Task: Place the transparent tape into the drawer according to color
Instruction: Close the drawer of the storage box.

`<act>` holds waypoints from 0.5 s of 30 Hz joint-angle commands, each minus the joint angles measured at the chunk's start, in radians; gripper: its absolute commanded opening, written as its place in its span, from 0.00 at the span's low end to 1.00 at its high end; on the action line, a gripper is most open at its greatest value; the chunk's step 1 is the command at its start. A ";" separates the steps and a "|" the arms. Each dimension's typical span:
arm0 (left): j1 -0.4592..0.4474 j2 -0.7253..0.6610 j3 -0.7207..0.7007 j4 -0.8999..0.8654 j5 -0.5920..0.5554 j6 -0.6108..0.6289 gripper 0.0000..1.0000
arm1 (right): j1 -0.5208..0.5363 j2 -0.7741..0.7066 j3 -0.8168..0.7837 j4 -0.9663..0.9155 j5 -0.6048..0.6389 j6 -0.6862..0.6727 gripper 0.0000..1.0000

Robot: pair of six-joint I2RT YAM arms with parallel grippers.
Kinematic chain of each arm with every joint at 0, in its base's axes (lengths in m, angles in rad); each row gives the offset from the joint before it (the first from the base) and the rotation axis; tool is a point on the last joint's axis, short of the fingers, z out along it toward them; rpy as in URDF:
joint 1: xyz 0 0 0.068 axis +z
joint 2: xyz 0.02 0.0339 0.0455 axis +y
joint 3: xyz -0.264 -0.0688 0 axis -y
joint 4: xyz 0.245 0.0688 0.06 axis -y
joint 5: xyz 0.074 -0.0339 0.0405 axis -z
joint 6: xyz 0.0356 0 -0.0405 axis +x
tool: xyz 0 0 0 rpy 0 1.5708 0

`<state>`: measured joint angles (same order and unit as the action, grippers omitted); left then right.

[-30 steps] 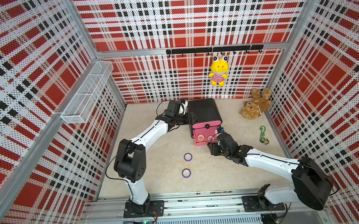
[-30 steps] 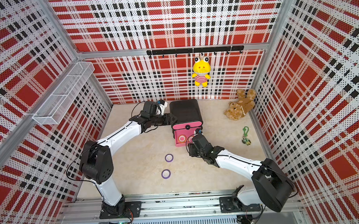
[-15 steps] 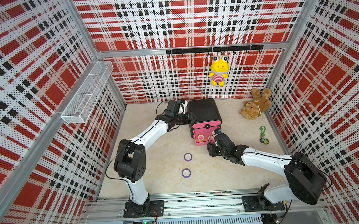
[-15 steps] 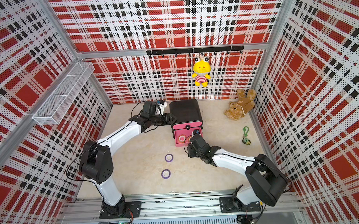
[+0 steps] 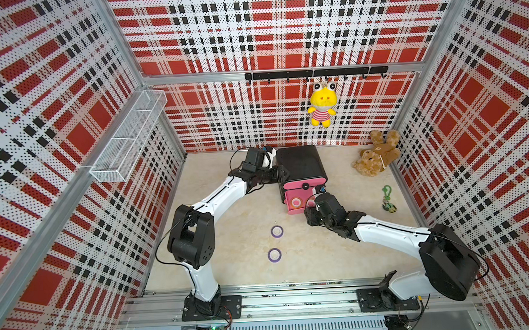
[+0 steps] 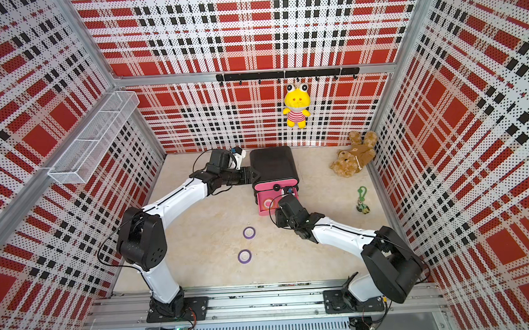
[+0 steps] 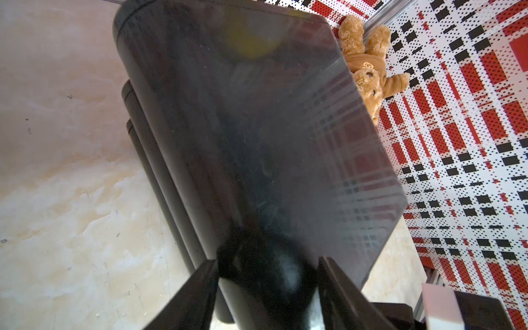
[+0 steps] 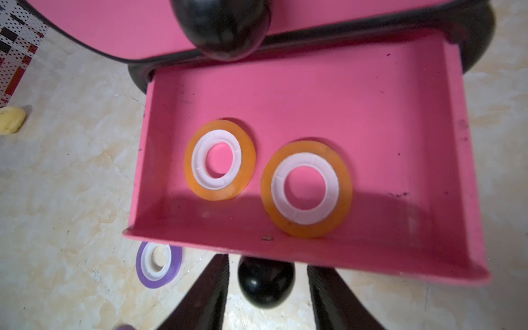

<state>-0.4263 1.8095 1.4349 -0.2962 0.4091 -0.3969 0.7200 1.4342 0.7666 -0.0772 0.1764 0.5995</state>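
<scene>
Roughly midway: both orange rolls (image 8: 248, 160) (image 8: 305, 228) lay in the open drawer (image 8: 371, 100). Two purple rolls (image 5: 273, 232) (image 5: 269, 255) waited on the floor; reds not in view. My right gripper (image 8: 268, 263) stood apart astride the knob (image 8: 265, 281), unclamped. My left gripper (image 7: 267, 261) straddled the cabinet (image 7: 257, 114) edge; grip unclear.

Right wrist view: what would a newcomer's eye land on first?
The open pink drawer, with two orange tape rolls lying flat inside, side by side. Its black knob sits untouched between the open jaws of the right gripper. In a top view, two purple tape rolls lie on the table.
</scene>
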 commanded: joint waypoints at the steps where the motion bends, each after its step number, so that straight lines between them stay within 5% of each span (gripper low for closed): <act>1: 0.003 0.013 -0.012 0.000 0.021 0.012 0.62 | 0.007 0.023 0.032 0.031 0.023 -0.007 0.51; 15: 0.003 0.009 -0.013 0.001 0.032 0.013 0.61 | 0.007 0.064 0.069 0.080 0.101 -0.030 0.48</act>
<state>-0.4252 1.8095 1.4349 -0.2962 0.4129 -0.3965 0.7200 1.4784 0.8097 -0.0395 0.2424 0.5861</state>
